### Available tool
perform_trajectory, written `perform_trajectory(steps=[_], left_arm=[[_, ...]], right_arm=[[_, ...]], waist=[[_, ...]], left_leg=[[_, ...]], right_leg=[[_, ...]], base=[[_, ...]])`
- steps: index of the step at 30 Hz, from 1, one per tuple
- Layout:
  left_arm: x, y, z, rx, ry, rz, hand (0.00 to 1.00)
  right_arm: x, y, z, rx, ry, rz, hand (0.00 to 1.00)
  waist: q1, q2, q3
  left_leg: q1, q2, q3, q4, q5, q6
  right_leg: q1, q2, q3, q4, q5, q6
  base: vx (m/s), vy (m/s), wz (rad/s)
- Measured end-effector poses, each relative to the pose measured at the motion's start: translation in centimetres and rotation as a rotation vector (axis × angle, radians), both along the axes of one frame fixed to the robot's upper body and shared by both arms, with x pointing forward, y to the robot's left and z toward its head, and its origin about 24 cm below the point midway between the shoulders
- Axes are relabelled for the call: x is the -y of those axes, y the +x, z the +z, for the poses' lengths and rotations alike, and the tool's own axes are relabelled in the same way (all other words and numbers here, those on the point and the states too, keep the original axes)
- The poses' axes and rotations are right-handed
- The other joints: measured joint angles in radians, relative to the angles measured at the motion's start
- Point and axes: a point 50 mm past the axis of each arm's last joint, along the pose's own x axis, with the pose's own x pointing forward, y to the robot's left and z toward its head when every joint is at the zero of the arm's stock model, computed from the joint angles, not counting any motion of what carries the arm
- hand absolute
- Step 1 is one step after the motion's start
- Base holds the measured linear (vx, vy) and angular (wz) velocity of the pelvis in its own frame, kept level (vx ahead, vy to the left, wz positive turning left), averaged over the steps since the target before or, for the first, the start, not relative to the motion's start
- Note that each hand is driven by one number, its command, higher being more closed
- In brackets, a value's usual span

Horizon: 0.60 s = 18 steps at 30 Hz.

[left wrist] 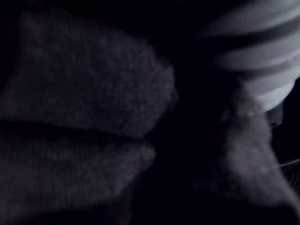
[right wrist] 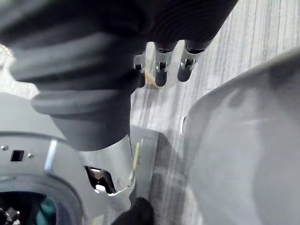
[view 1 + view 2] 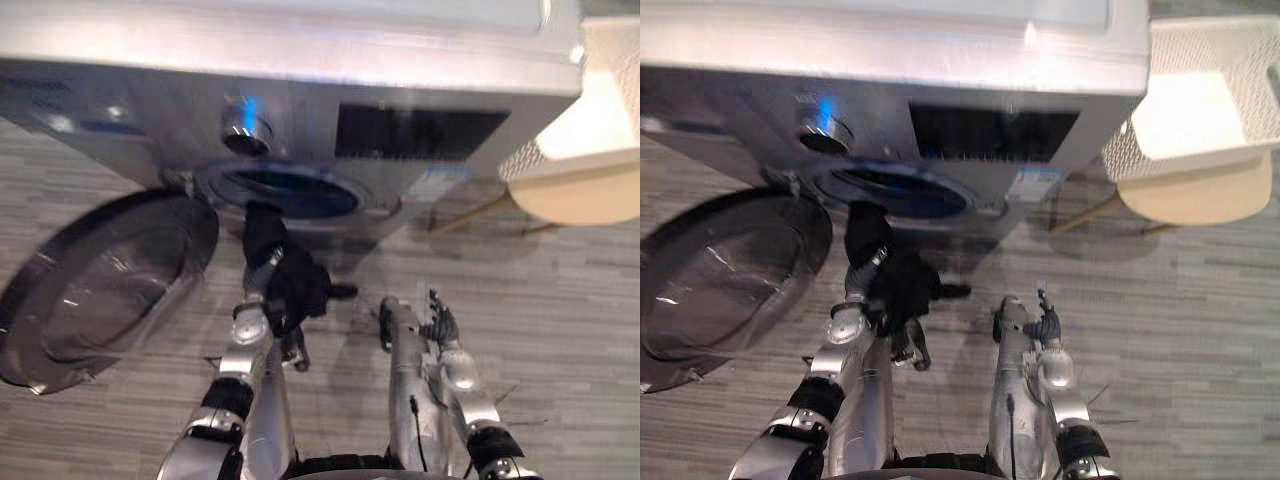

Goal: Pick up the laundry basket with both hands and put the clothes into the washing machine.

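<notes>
The silver washing machine [image 3: 300,60] stands in front of me, its round drum opening [image 3: 290,192] uncovered. Its glass door [image 3: 100,285] is swung wide to the left. My left hand [image 3: 295,285] is just below the opening with a dark garment [image 3: 262,235] bunched in it. The cloth reaches up to the opening's lower rim. Close up in the left wrist view, the dark garment [image 1: 84,108] lies folded against the hand. My right hand [image 3: 1045,322] hangs lower to the right over the floor, fingers [image 2: 161,70] straight and holding nothing. The white laundry basket [image 3: 1200,95] sits at the upper right.
The basket rests on a tan round stool [image 3: 1200,195] to the right of the machine. A chrome dial [image 3: 245,125] sticks out above the opening. Grey plank floor [image 3: 560,330] stretches to the right of my arms.
</notes>
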Motion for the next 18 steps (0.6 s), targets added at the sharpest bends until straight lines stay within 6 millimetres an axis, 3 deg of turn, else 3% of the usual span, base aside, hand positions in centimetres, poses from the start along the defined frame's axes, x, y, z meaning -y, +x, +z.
perform_trajectory(steps=[2,5,6,7,10,13,18], left_arm=[[-0.2,1.5,2.8,0.093,-0.116,0.049,1.00],[-0.9,2.9,6.7,0.224,-0.213,0.092,1.00],[-2.0,4.2,10.8,0.352,-0.267,0.123,1.00],[-2.3,4.5,11.9,0.382,-0.281,0.131,1.00],[-5.5,5.4,18.6,0.568,-0.338,0.189,1.00],[-7.0,5.0,25.1,0.760,-0.423,0.184,1.00],[-5.6,3.7,32.7,0.961,-0.466,0.101,1.00]], right_arm=[[-0.4,1.5,2.9,0.126,0.009,-0.003,0.00],[-0.5,2.4,5.5,0.243,0.024,-0.013,0.00],[-0.2,2.8,7.6,0.333,0.035,-0.030,0.00],[-0.3,2.9,8.0,0.352,0.037,-0.028,0.00],[-0.4,2.7,9.3,0.420,0.064,-0.035,0.00],[-0.6,2.3,10.4,0.481,0.072,-0.019,0.00],[-0.6,1.7,11.0,0.512,0.071,0.008,0.00]], waist=[[-0.002,-0.002,0.015],[-0.006,-0.002,0.017],[-0.012,-0.004,0.022],[-0.014,-0.005,0.026],[-0.037,-0.008,0.033],[-0.055,-0.008,0.033],[-0.058,-0.010,0.033]], left_leg=[[-0.135,0.035,-0.002,0.099,-0.018,0.002],[-0.261,0.056,-0.015,0.192,-0.034,0.007],[-0.356,0.070,-0.028,0.268,-0.046,0.010],[-0.373,0.072,-0.033,0.285,-0.048,0.009],[-0.454,0.086,-0.050,0.347,-0.052,0.014],[-0.509,0.086,-0.065,0.366,-0.052,0.012],[-0.552,0.091,-0.077,0.379,-0.051,0.014]], right_leg=[[-0.148,0.010,0.007,0.085,0.000,-0.001],[-0.279,0.023,0.021,0.177,-0.009,-0.010],[-0.378,0.033,0.030,0.253,-0.015,-0.013],[-0.396,0.036,0.032,0.270,-0.017,-0.013],[-0.478,0.041,0.032,0.334,-0.024,-0.020],[-0.524,0.041,0.026,0.356,-0.027,-0.024],[-0.559,0.044,0.017,0.360,-0.026,-0.026]], base=[[-0.18,-0.050,-0.30],[-0.08,-0.073,-0.11],[-0.07,-0.094,-0.04],[-0.06,-0.096,-0.04],[-0.06,-0.086,0.00],[-0.06,-0.061,0.06],[-0.01,-0.008,-0.02]])
